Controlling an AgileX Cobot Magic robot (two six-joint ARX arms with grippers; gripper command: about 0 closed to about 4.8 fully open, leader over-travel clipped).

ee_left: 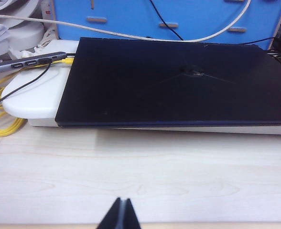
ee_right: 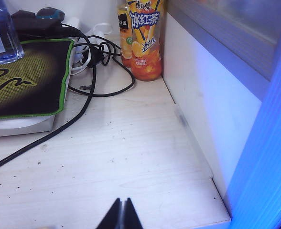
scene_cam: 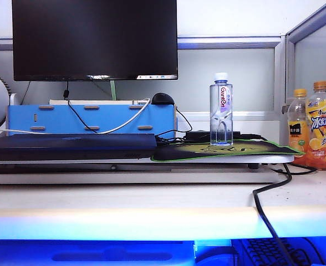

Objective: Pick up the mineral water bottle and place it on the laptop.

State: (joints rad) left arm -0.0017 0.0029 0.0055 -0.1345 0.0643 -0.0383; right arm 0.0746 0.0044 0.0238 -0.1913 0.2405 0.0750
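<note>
Tools [ee_left: 121, 213] [ee_right: 121, 213] both closed, empty.

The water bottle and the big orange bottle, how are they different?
The mineral water bottle is clear with a white cap; the big orange bottle holds orange drink and has an orange cap. The mineral water bottle is slim with a white-purple label; the orange bottle is wider with a yellow-orange label. The mineral water bottle stands on the mouse pad; the orange bottle stands on the desk by the partition. Both stand upright and capped.
</note>
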